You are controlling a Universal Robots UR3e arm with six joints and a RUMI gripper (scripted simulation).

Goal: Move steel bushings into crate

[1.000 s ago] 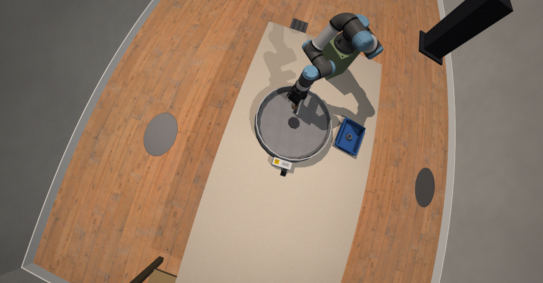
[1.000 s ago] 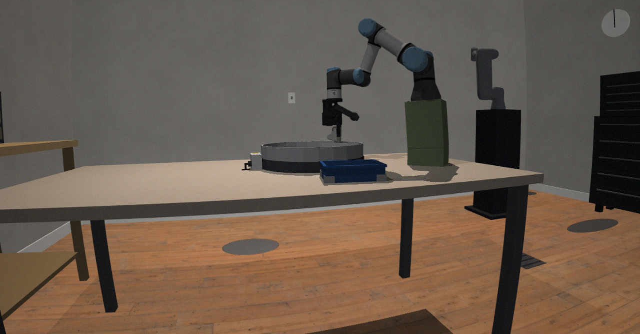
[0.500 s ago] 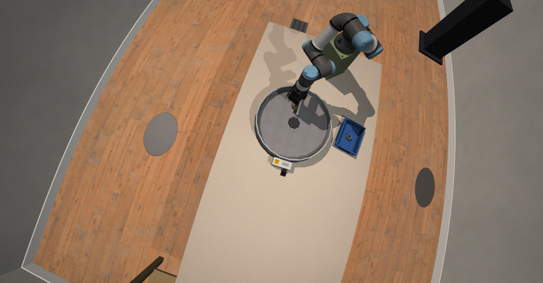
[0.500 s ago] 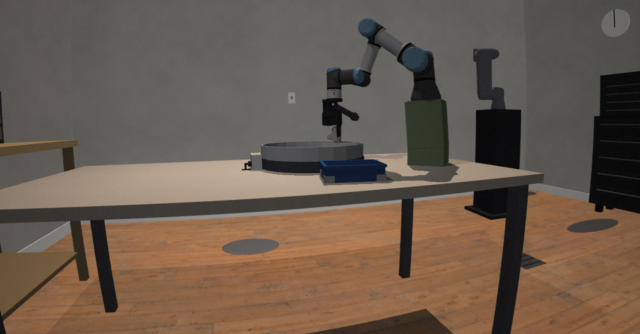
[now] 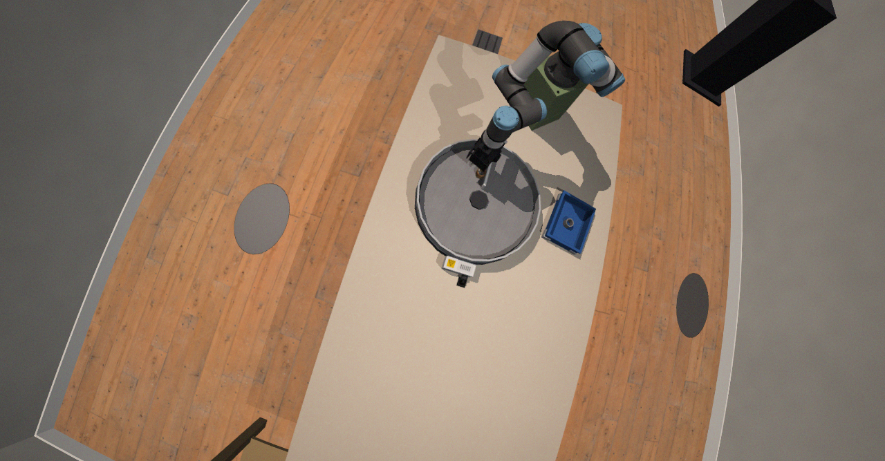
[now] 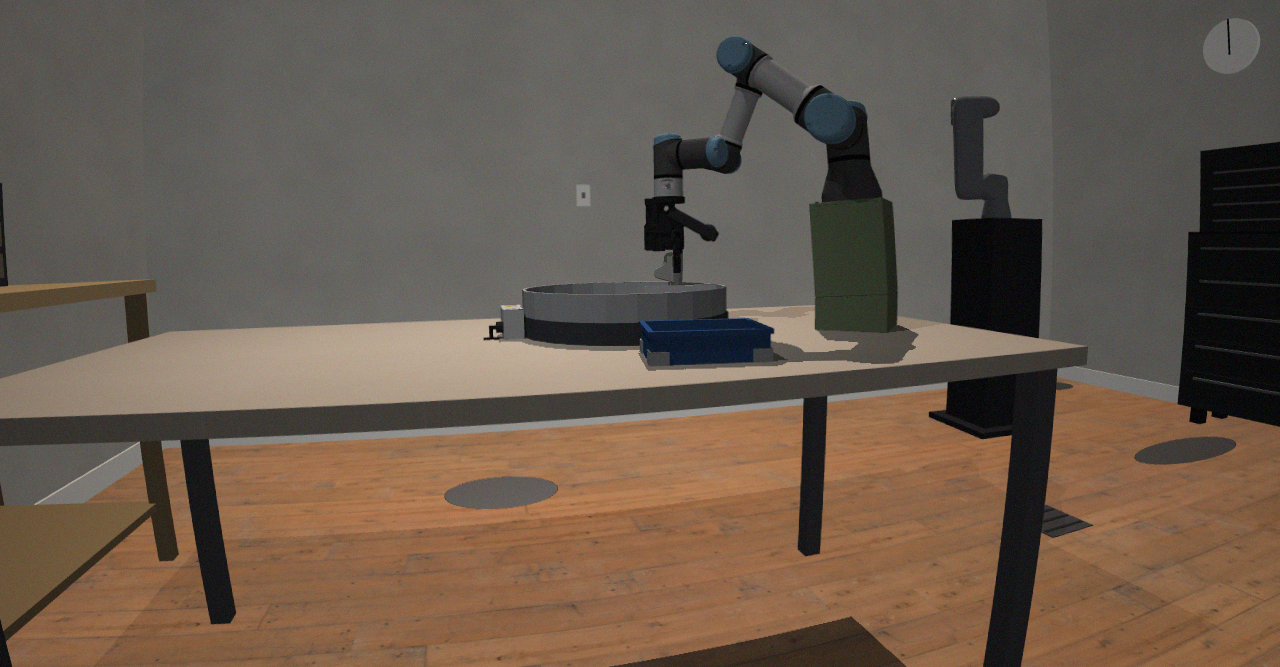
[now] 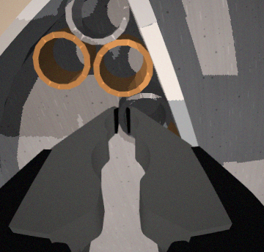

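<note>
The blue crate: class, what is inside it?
One grey steel bushing stands upright on the floor of the crate. In the exterior view the crate's wall hides its contents.

Steel bushing [image 7: 147,106] mostly hidden behind gripper [image 7: 122,121], upper steel bushing [image 7: 97,15] cut off by top edge

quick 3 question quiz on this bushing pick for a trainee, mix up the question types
1. True or false: the blue crate already holds one bushing.
2. In the wrist view, how many orange bushings sit beyond the claw?
3. The claw is: A) open wide B) shut on a grey steel bushing's wall C) shut on nothing.

Key: 1 true; 2 two; 3 B.
</note>
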